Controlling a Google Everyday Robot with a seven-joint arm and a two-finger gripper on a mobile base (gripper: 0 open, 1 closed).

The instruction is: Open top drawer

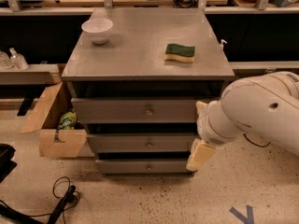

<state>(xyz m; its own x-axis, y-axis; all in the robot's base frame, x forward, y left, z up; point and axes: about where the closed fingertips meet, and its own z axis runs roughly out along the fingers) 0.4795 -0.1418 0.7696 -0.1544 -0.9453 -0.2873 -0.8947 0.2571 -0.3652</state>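
The grey cabinet (140,55) has three drawers stacked in its front. The top drawer (117,111) is the widest, with a small round metallic knob (148,110) at its centre, and its front looks pushed in. My gripper (201,155) is the cream-coloured end of the white arm (252,111). It hangs low in front of the cabinet's right side, level with the two lower drawers. It is to the right of the knob and below it, not touching it. The arm covers the right end of the top drawer's front.
A white bowl (97,29) and a green-and-yellow sponge (180,52) lie on the cabinet's top. An open cardboard box (51,134) stands against the cabinet's left side. Black cables (63,199) trail on the floor at front left. Workbenches run behind.
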